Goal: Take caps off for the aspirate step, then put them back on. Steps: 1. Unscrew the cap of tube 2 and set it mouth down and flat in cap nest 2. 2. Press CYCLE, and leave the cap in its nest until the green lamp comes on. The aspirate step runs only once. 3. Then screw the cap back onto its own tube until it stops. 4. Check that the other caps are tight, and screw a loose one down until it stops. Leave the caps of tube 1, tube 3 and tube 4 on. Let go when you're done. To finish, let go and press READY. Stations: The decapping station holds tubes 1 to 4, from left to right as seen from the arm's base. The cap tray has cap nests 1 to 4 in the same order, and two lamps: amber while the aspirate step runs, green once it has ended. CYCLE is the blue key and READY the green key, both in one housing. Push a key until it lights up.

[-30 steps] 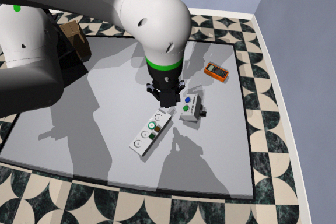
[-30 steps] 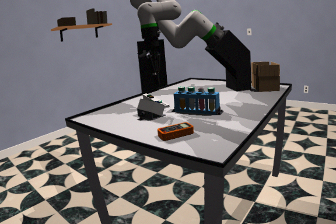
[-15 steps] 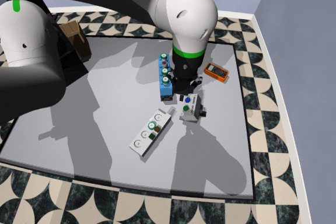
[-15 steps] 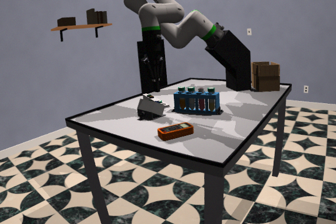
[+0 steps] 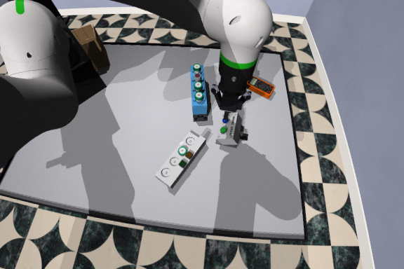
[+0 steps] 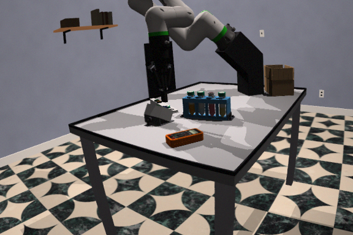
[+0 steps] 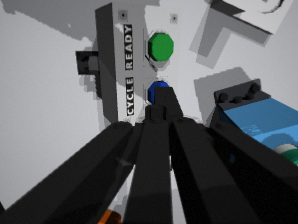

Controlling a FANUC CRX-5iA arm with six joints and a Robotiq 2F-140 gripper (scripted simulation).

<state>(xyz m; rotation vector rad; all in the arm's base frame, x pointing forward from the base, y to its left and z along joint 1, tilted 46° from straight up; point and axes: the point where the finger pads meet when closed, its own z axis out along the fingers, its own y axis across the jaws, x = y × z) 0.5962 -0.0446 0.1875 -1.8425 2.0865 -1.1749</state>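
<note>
Now the black two-finger gripper point(image 7: 161, 100) is clenched on nothing, a blunt tip over the round blue CYCLE key point(image 7: 156, 90); the green-rimmed cap point(image 5: 182, 150) is parked in cap nest 2.

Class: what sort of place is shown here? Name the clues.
Probably a lab workbench: a blue rack of capped sample tubes, a white cap tray, and a button box marked CYCLE and READY under the robot's shut claw.

In the top view, the key housing point(image 5: 229, 131) has the rack point(image 5: 199, 97) at its upper left, the cap tray point(image 5: 180, 159) at its lower left, and the meter point(image 5: 260, 87) at its upper right.
</note>
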